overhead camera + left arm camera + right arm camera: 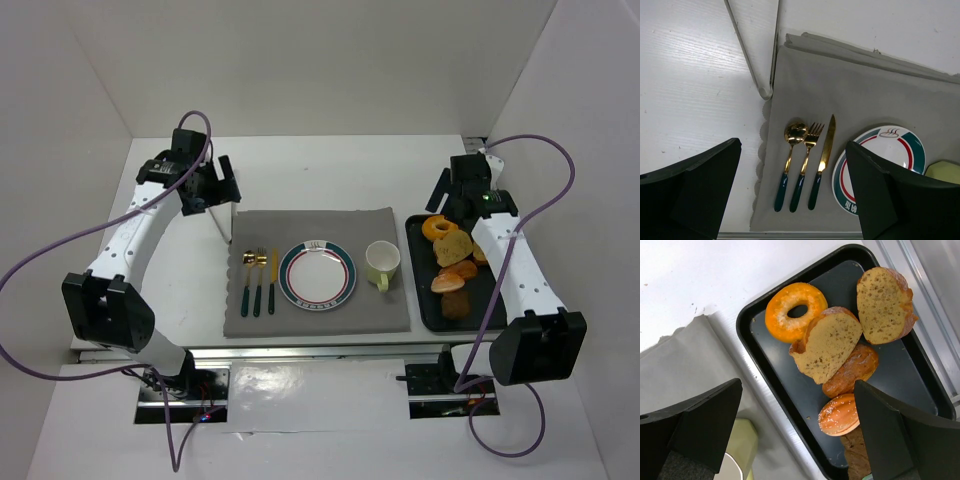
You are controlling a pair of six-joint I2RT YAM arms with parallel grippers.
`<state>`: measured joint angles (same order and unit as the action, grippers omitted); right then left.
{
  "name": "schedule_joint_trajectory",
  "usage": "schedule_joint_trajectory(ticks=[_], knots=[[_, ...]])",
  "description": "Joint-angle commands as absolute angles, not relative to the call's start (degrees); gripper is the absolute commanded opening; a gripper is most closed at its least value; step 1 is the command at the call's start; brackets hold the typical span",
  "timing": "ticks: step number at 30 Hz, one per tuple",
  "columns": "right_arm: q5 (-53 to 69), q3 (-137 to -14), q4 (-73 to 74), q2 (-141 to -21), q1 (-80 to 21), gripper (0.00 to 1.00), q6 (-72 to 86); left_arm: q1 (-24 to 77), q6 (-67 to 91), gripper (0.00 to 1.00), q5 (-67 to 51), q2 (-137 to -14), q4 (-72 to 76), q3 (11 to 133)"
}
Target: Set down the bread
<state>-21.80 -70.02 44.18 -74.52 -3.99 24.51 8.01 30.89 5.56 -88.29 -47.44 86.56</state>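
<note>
A golden-tan toast slice [827, 342] lies in the black tray [746, 335], leaning on a brown roll. A second tan slice [885, 305] lies at the tray's far corner. A dark brown chunk [856, 452] shows at the lower edge, partly cut off. In the top view the toast [452, 247] and the dark chunk [455, 305] sit in the tray [418, 300]. My right gripper [797, 432] is open and empty above the tray's left rim [452, 195]. My left gripper [792, 200] is open and empty above the placemat's left part [212, 188].
A glazed doughnut [796, 311] and orange rolls [840, 415] share the tray. On the grey placemat [320, 225] are a ringed plate [317, 274], a pale green cup [382, 264], and a spoon, fork and knife [802, 165]. White walls enclose the table.
</note>
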Motion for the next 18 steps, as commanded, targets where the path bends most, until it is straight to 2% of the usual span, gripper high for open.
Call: schedule_joint_trajectory(ticks=[1,11,18], knots=[[-22.5,-69.9,44.6,-74.7,-4.5,1.00,23.9,7.7,28.8,0.99,3.8,-88.0,-45.9,86.8],[-22.5,-68.8,44.0,-73.1,-4.5,1.00,23.9,7.7,30.4,0.99,7.2,-91.6,-45.2,86.2],[-20.5,-67.6,42.3,-71.9,-4.5,1.00,23.9,7.2,33.5,0.99,9.9,-106.4,-47.2,93.3]])
